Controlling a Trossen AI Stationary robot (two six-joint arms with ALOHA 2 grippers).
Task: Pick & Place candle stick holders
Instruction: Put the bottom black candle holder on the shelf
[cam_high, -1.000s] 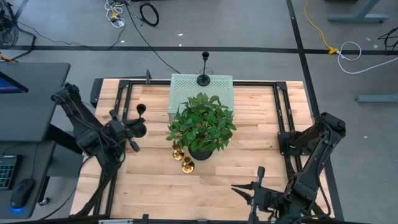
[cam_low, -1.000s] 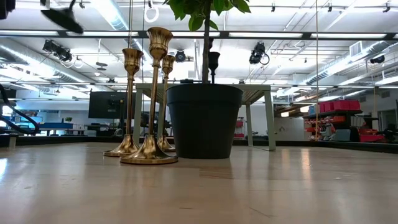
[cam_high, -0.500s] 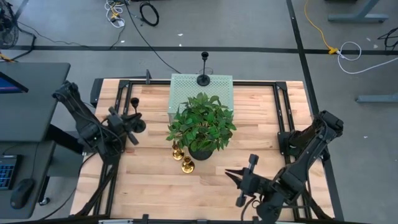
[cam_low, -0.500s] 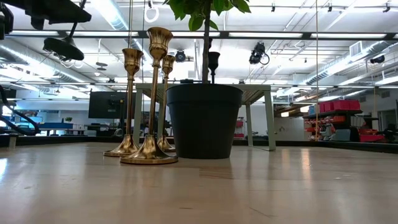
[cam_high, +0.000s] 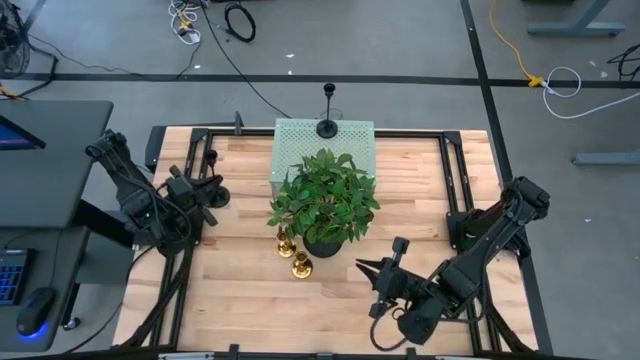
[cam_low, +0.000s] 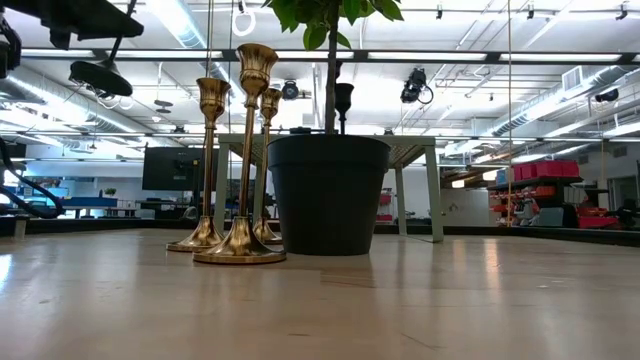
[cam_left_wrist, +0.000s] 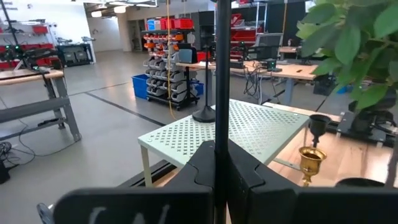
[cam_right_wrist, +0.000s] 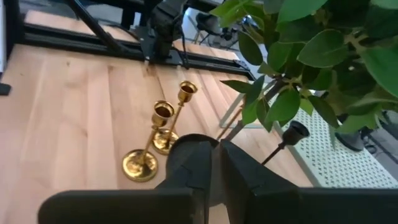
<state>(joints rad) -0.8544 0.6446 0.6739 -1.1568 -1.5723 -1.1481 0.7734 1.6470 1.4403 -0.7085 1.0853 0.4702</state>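
My left gripper (cam_high: 204, 191) is over the table's left part, shut on a matte black candle stick holder (cam_high: 213, 180). The holder's round base (cam_low: 95, 75) shows high at the left of the low view. My right gripper (cam_high: 364, 267) is shut and empty, near and right of the black plant pot (cam_low: 328, 195). Three gold holders (cam_low: 240, 160) stand on their bases just left of the pot. One black holder (cam_high: 327, 125) stands on the green perforated stand (cam_high: 300, 145). Another black holder (cam_right_wrist: 291, 135) stands beyond the pot. My left gripper pinches the black holder's slim stem (cam_left_wrist: 219, 130) between its two fingers. The fingers come roughly level from the table's left side. The holder is lifted clear of the table, base lowest, with its stem tilted.
The leafy plant (cam_high: 325, 200) spreads over the table's middle and hides part of the gold holders from above. A black metal frame (cam_high: 450, 180) runs along the table's sides. Bare wood (cam_high: 240, 290) lies at the near left.
My left gripper has gone toward the table's left edge and come down a little with the black holder, which stays clear of the table. My right gripper has gone from the near edge toward the pot and the gold holders.
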